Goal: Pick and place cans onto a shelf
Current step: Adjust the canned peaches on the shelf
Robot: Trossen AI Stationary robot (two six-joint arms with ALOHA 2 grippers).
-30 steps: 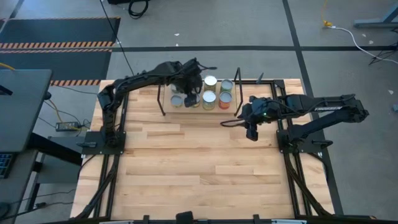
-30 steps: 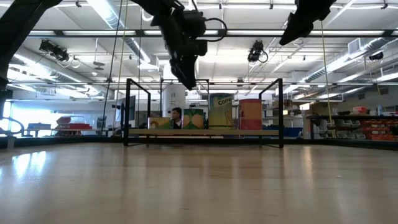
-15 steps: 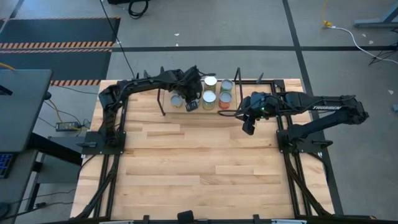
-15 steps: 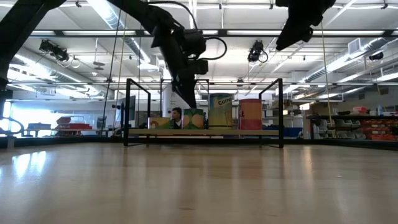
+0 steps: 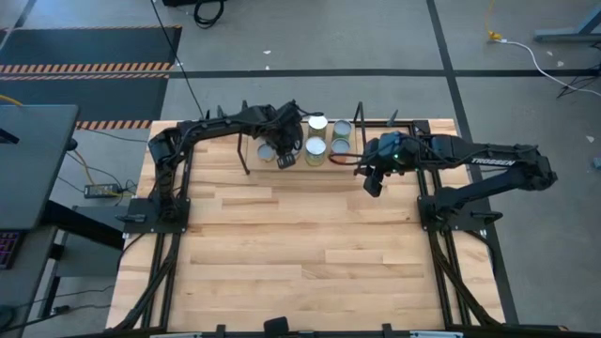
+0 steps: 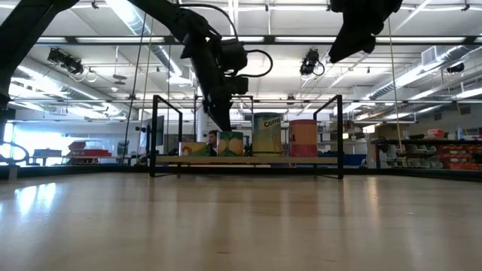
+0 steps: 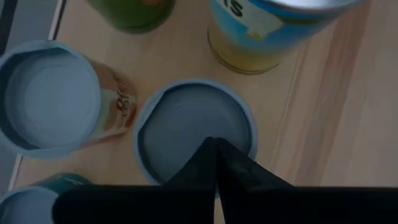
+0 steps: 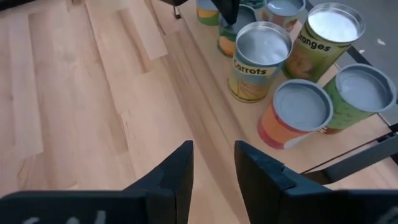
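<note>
Cans (image 5: 316,147) stand on shelf (image 5: 254,169); left gripper (image 5: 285,160) jaws closed above one, right gripper (image 5: 372,184) jaws apart, empty

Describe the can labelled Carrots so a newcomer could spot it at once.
Find the shelf at the table's far edge, crowded with cans. The Carrots can stands at the shelf's front edge, with the orange-labelled can next to it. It alone has a yellow label reading "Carrots".

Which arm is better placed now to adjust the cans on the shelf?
Left. Its end effector is directly over the cans on the shelf; the right end effector hangs beside the shelf, empty.
</note>
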